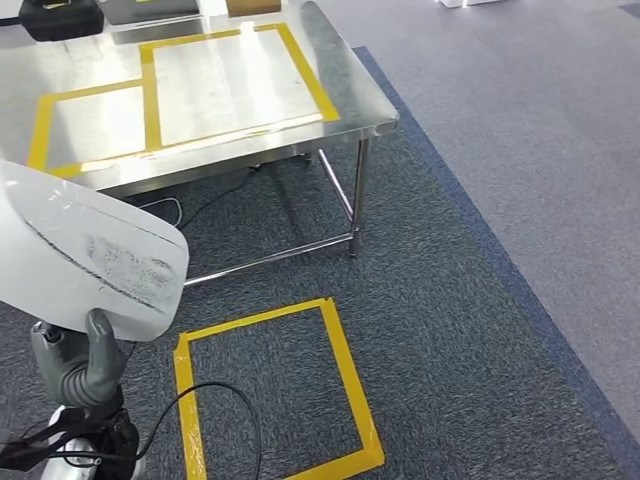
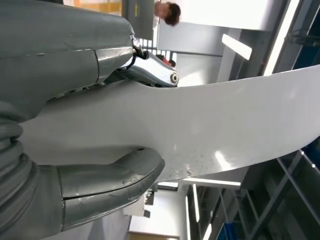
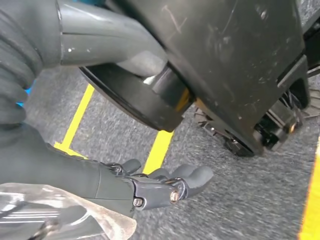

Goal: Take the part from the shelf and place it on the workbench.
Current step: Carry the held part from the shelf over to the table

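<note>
Grey carpet (image 1: 468,300) lies between robot and steel desk (image 1: 226,90), just ahead. Left hand (image 1: 79,365) clamps the white part (image 1: 83,265) from below, long axis probably running left-right; right hand (image 3: 166,185) hangs slack, holding nothing.

Part (image 1: 83,255): one wide, thin white panel with a rounded corner, glossy, its face marked with grey smudges and a dark curved line. Held off the floor in the left hand (image 1: 79,360), thumb on one face and fingers on the other. Position: high and in front of the steel worktop (image 1: 362,100), not touching it.

Worktop: shiny, marked with yellow tape rectangles.
</note>
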